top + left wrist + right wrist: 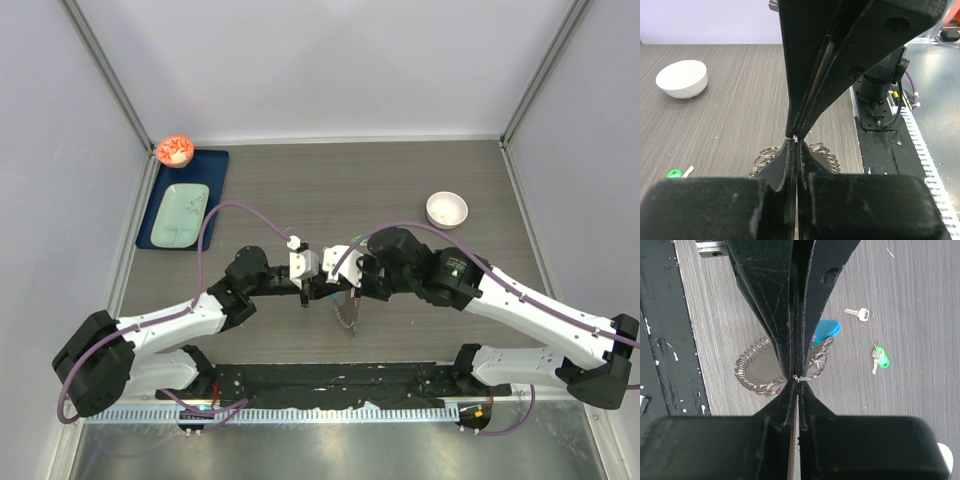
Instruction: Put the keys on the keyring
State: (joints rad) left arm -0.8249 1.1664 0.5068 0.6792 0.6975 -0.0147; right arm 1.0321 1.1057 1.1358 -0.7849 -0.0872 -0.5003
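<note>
Both pairs of jaws are clenched and meet tip to tip over the middle of the table [740, 100]. The left gripper [796, 146] and the right gripper [797, 386] each have their black fingers pressed flat together. At the spot where the tips touch, a thin glint of silvery wire shows, so both seem to be pinching one small ring of the keyring [747, 371].

The rest of the keyring spreads out directly under the jaws: its coil of chain is on the side toward the arm bases, more small rings sit just beside the tips, and a bright blue piece [826, 330] lies on the far side. I cannot tell whether the chain hangs free or rests on the wood.

Beyond the jaws, away from the bases and clear of the keyring, lie the plain silver key [858, 313] and, near it, the green-headed key [881, 360], not touching each other. Further out on the right arm's side stands a white bowl [682, 78]. Well off beyond the left arm, a pale green tray [180, 213] sits on a dark blue mat [216, 165], with a small bowl of orange bits [175, 150] at its far corner
</note>
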